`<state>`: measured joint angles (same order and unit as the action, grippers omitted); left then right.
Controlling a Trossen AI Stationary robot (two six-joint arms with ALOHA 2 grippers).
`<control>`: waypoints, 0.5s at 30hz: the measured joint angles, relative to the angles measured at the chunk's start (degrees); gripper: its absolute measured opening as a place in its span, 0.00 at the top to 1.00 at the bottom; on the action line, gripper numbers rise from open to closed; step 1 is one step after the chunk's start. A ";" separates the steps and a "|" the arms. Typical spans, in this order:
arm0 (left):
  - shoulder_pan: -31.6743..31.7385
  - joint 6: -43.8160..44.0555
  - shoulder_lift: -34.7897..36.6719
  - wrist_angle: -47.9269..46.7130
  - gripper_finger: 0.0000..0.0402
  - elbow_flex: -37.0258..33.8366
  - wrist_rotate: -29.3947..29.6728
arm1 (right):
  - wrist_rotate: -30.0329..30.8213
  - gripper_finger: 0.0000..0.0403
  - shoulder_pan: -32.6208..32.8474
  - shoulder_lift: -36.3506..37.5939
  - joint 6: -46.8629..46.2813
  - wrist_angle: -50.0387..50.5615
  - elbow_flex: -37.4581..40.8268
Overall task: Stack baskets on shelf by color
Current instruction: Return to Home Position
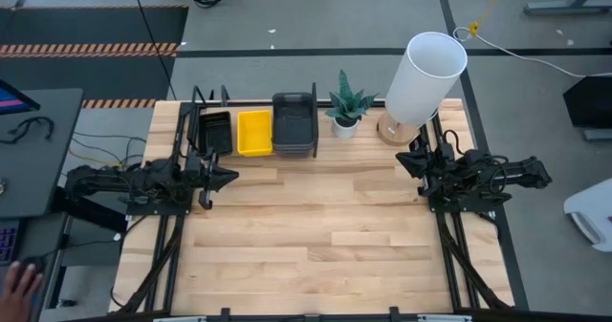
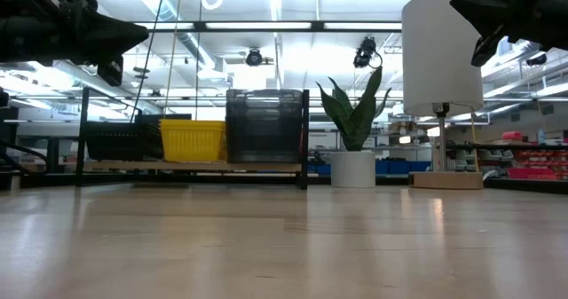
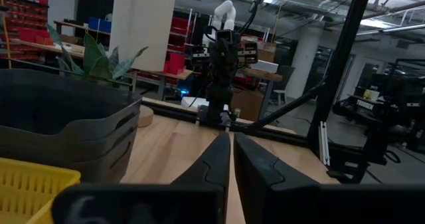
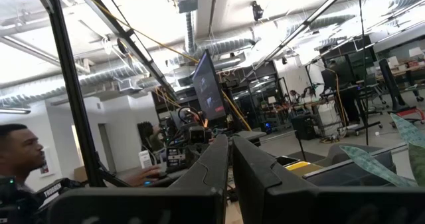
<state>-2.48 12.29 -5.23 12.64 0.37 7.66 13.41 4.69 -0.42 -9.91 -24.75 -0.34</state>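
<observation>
Shelf largely beneath baskets

Potted plant beside white lamp

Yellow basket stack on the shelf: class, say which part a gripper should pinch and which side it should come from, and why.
Probably the front rim of the yellow stack, from above and in front: black baskets and grey baskets crowd both flanks; top and front are open.
</observation>
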 joint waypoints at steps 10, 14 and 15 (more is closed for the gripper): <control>0.00 0.02 0.00 0.00 0.91 0.00 0.00 | 0.00 0.93 0.00 0.02 0.00 0.00 0.00; 0.00 0.04 0.00 0.00 0.92 0.01 0.00 | -0.01 0.93 0.00 0.01 0.00 -0.01 0.00; 0.00 0.05 0.00 0.00 0.93 0.00 0.00 | 0.00 0.93 0.00 0.00 0.00 -0.01 -0.01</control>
<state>-2.48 12.35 -5.23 12.64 0.36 7.66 13.40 4.69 -0.42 -9.91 -24.76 -0.35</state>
